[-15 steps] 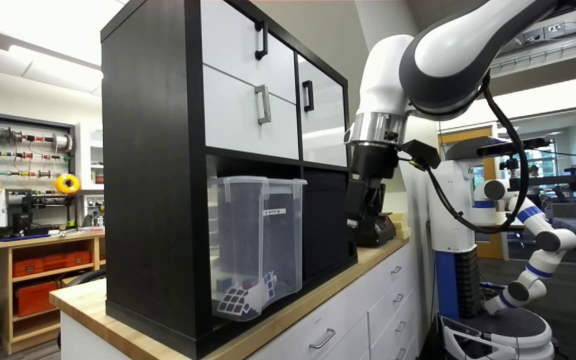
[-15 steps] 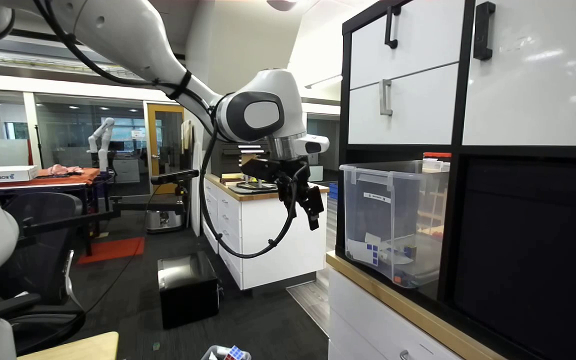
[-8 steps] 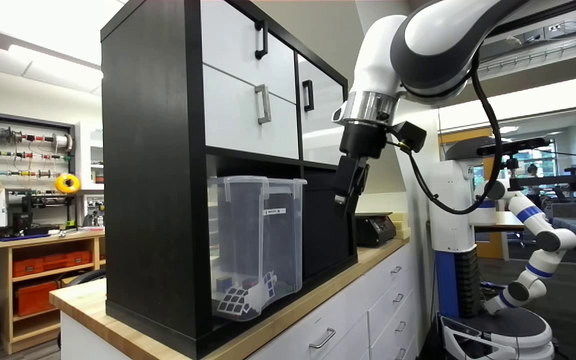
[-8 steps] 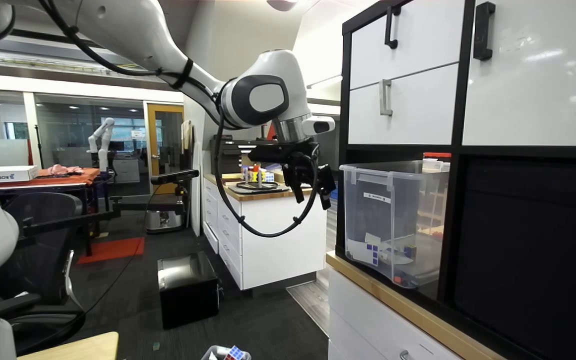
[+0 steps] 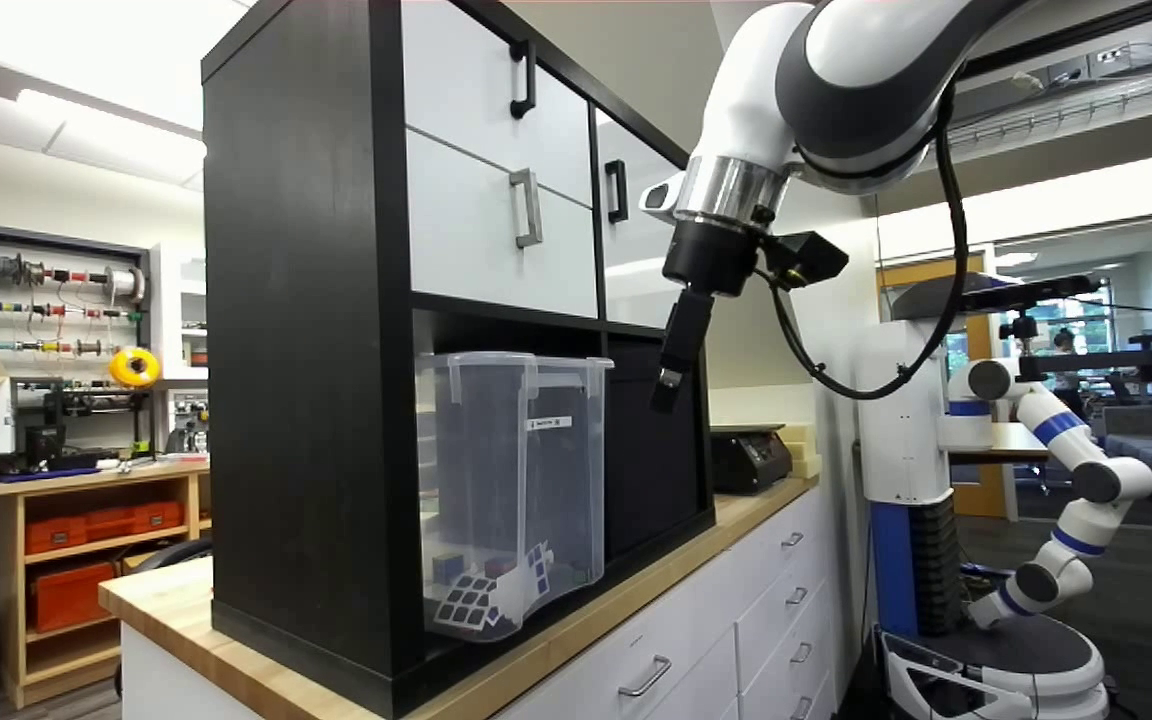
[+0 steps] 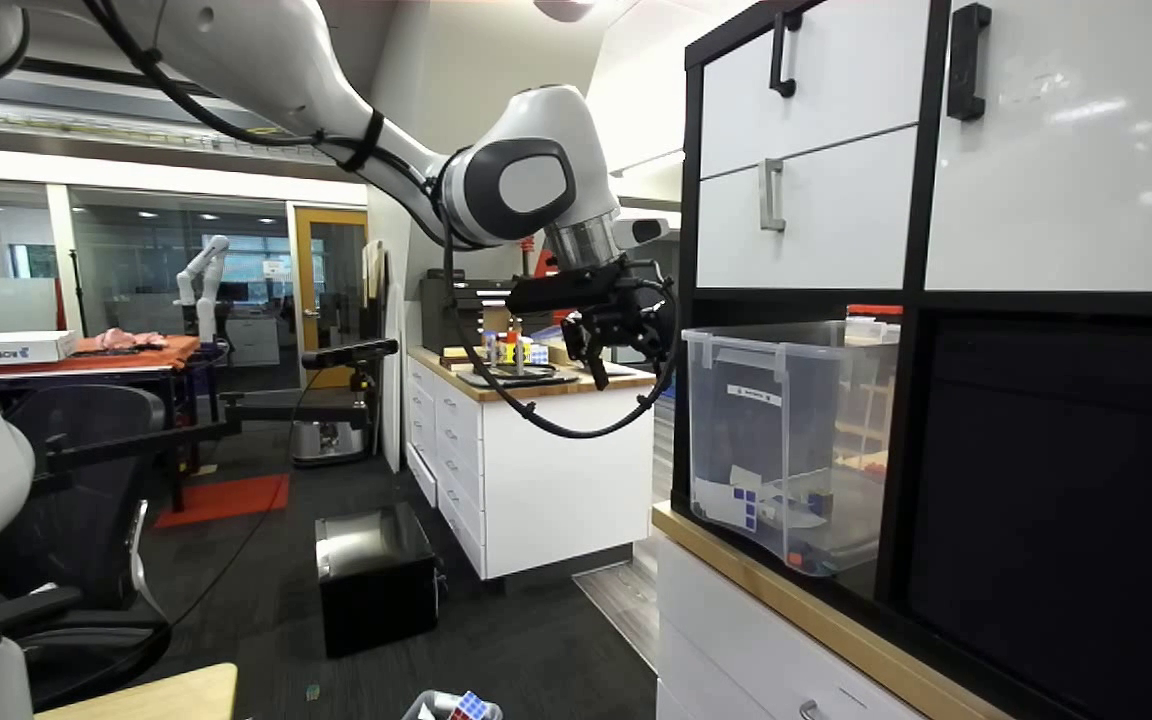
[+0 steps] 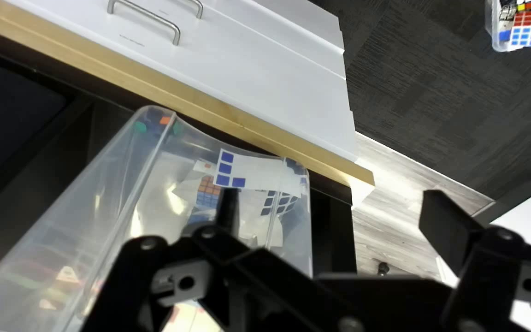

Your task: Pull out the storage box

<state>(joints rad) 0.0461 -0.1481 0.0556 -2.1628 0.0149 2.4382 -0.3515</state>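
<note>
The storage box (image 5: pixel 566 500), a tall translucent bin with a rimmed top, stands in the lower open compartment of the black shelf unit (image 5: pixel 301 350). It also shows in an exterior view (image 6: pixel 736 440) and in the wrist view (image 7: pixel 164 180), with papers and cube-like items inside. My gripper (image 7: pixel 331 198) is open and empty, its two fingers wide apart. In the wrist view one finger overlaps the box and the other lies over the floor. In both exterior views the gripper (image 5: pixel 664 400) (image 6: pixel 633 365) hangs in front of the shelf, near rim height, apart from the box.
White doors (image 5: pixel 496 220) with protruding handles are above the box. A wooden counter edge (image 6: pixel 806 610) and white drawers (image 5: pixel 676 640) with handles lie below. A cable loop (image 6: pixel 576 435) hangs from the arm. A small bin with cubes (image 7: pixel 500 44) stands on the floor.
My gripper has risen and moved closer to the shelf and the storage box, and the wrist has turned. The box has not moved.
</note>
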